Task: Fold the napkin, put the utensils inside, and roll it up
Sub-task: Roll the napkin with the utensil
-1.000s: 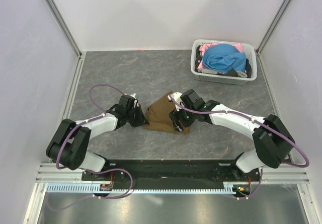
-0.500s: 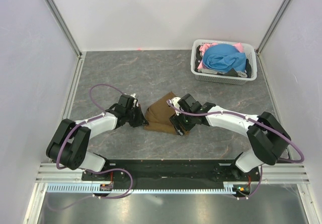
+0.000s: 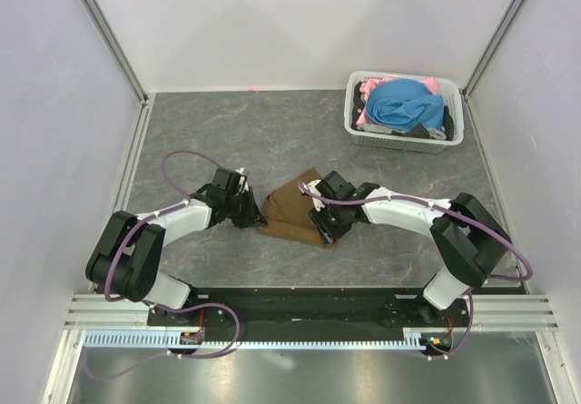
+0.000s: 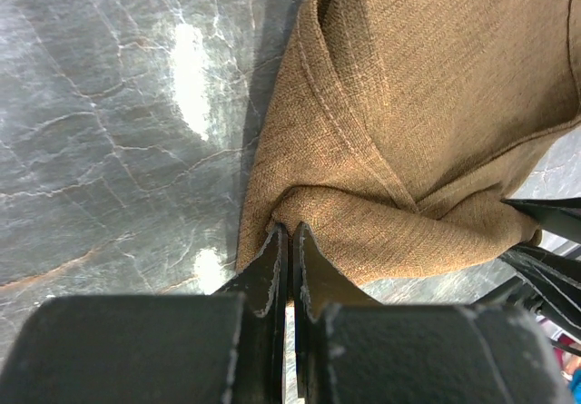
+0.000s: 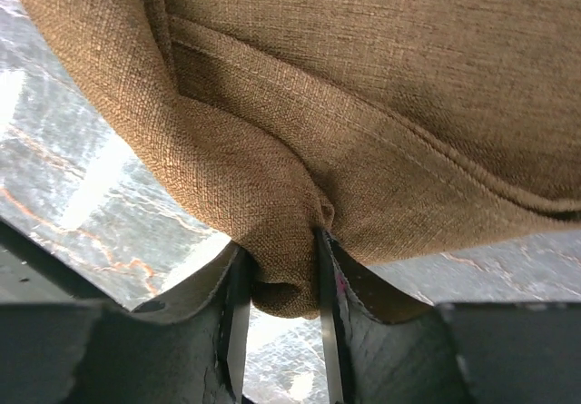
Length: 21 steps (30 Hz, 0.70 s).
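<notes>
The brown napkin (image 3: 287,206) lies bunched on the grey table between my two grippers. My left gripper (image 3: 258,215) is shut on the napkin's left edge; in the left wrist view its fingertips (image 4: 290,233) pinch a thin fold of the cloth (image 4: 427,104). My right gripper (image 3: 320,224) is partly open around the napkin's near right part; in the right wrist view a thick fold of cloth (image 5: 283,272) sits between its fingers, and the rest of the napkin (image 5: 363,77) spreads above. The fork is out of view.
A white basket (image 3: 399,141) with blue (image 3: 404,103) and pink (image 3: 370,86) clothes stands at the back right. White walls with metal posts enclose the table on three sides.
My right gripper has moved down and a little nearer. The left gripper has shifted slightly and kept its hold.
</notes>
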Each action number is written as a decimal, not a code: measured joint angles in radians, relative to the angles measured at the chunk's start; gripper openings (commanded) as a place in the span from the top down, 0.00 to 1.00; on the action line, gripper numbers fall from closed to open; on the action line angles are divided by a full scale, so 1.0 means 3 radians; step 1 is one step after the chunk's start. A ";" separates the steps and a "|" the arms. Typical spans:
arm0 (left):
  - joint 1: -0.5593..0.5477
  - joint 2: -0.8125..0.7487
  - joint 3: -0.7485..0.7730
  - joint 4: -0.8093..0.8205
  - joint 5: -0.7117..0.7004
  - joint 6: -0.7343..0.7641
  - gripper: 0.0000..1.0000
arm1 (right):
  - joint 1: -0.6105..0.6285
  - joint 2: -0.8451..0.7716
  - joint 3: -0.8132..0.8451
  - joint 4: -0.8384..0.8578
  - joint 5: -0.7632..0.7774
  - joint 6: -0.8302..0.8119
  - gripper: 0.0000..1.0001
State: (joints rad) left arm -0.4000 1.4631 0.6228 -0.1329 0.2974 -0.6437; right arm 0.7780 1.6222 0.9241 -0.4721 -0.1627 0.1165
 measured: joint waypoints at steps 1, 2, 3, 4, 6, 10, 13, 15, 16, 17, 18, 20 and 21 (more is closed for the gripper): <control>0.0006 0.0006 0.0008 -0.0005 0.0003 0.0009 0.98 | -0.0008 0.0028 0.0029 -0.0024 -0.0036 -0.0001 0.55; 0.0015 0.0010 0.0013 -0.0011 0.0004 0.0020 0.98 | -0.0013 0.0046 0.0050 -0.0042 -0.0061 -0.0001 0.52; 0.0023 0.0017 0.0023 -0.0027 0.0008 0.0031 0.98 | -0.0020 0.0067 0.0078 -0.0069 -0.0085 -0.0001 0.48; 0.0027 0.0024 0.0032 -0.0039 0.0013 0.0042 0.98 | -0.0023 0.0083 0.0104 -0.0099 -0.0107 -0.0003 0.41; 0.0034 0.0045 0.0061 -0.0076 0.0027 0.0071 0.98 | -0.0025 0.0098 0.0148 -0.0155 -0.0145 -0.0009 0.36; 0.0052 0.0098 0.0127 -0.0151 0.0076 0.0122 0.98 | 0.0004 0.0099 0.0338 -0.0383 -0.0150 -0.0070 0.30; 0.0062 0.0146 0.0188 -0.0225 0.0107 0.0155 0.98 | 0.0088 0.0067 0.0557 -0.0467 -0.0094 -0.0136 0.29; 0.0066 0.0182 0.0233 -0.0275 0.0137 0.0183 0.98 | 0.0192 0.0017 0.0668 -0.0421 -0.0052 -0.0181 0.29; 0.0074 0.0200 0.0249 -0.0292 0.0153 0.0195 0.98 | 0.0237 -0.0003 0.0694 -0.0385 -0.0043 -0.0202 0.30; 0.0078 0.0211 0.0264 -0.0310 0.0164 0.0202 0.98 | 0.0294 -0.0028 0.0706 -0.0314 -0.0020 -0.0221 0.30; 0.0080 0.0228 0.0284 -0.0333 0.0177 0.0209 0.98 | 0.0343 -0.0042 0.0706 -0.0239 0.0005 -0.0238 0.30; 0.0085 0.0253 0.0308 -0.0356 0.0189 0.0223 0.98 | 0.0432 -0.0045 0.0685 -0.0065 0.0039 -0.0272 0.31; 0.0089 0.0264 0.0317 -0.0364 0.0203 0.0229 0.98 | 0.0458 -0.0045 0.0660 0.0020 0.0050 -0.0289 0.32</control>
State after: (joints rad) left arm -0.3733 1.5425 0.7177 -0.2420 0.3584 -0.5751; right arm 0.9154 1.6089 1.1221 -0.4660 -0.1478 0.0299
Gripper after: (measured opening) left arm 0.036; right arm 0.699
